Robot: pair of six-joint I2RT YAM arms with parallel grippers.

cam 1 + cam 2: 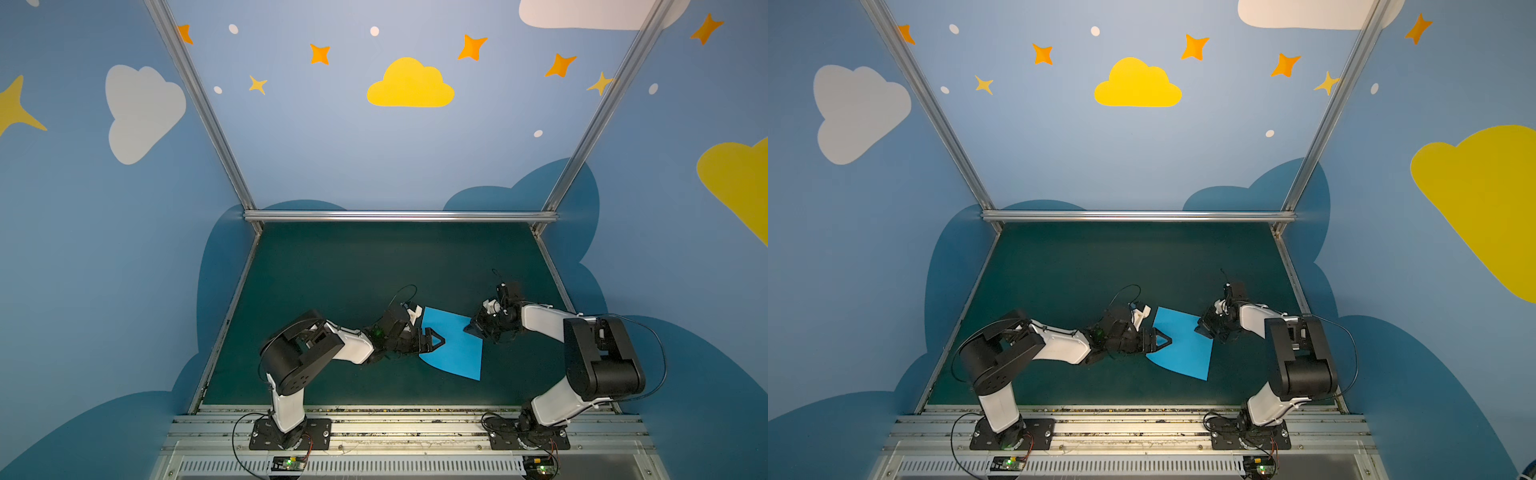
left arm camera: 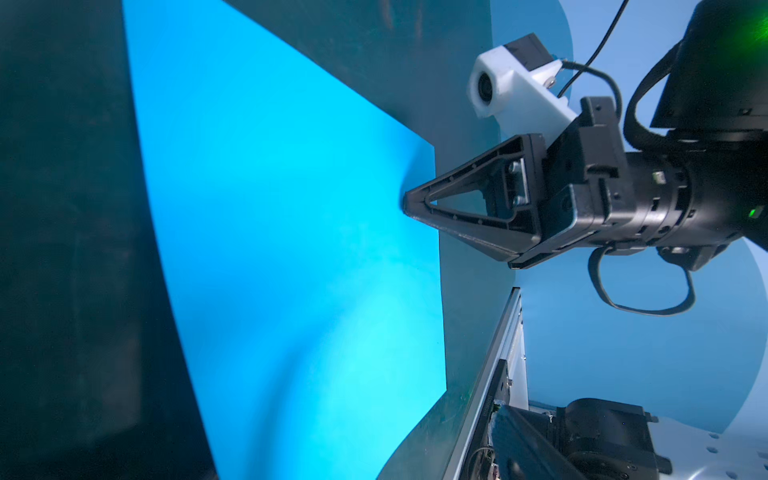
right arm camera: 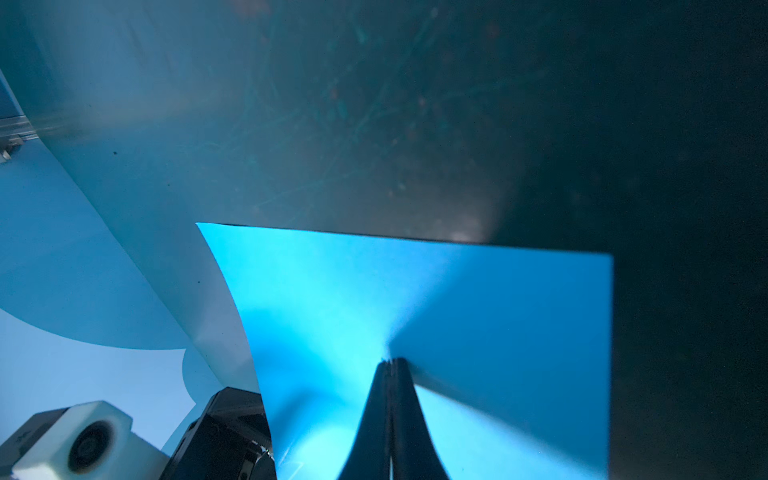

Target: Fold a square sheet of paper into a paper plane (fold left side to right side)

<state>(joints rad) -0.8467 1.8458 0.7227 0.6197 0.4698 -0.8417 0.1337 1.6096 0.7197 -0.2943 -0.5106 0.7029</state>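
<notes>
Nearest, a metal rail [image 1: 395, 428] carries both arm bases. From it the left arm [image 1: 353, 347] and right arm [image 1: 540, 318] reach in over the dark green desk [image 1: 353, 266], wrists turned toward each other.

Btwn the two sets of jaws lies the square sheet of paper [image 1: 455, 345] [image 1: 1183, 347] – bright blue, plain, seen in both top views w/ one corner pointing back at the rail. It's bowed, not flat: the left wrist view shows its surface [image 2: 270, 249] curving on the side by the left jaws.

The right jaws are pressed together, resting on the sheet, in from its edge on their own side. In the right wrist view the fingertips [image 3: 376, 399] meet on the paper, w/ shallow ridges fanning out from them.

At the left jaws, one triangular finger [image 1: 441, 341] sits over the opposite edge of the sheet. The 2nd finger is hidden, so can't tell whether these jaws are spread or gripping.

The white left wrist cam [image 3: 89, 444] shows just beside the sheet's curved edge; the right wrist cam [image 2: 494, 83] sits behind the right jaws.

Beyond both jaws the desk runs on to the blue back wall – yellow cloud [image 1: 409, 85], orange stars.
</notes>
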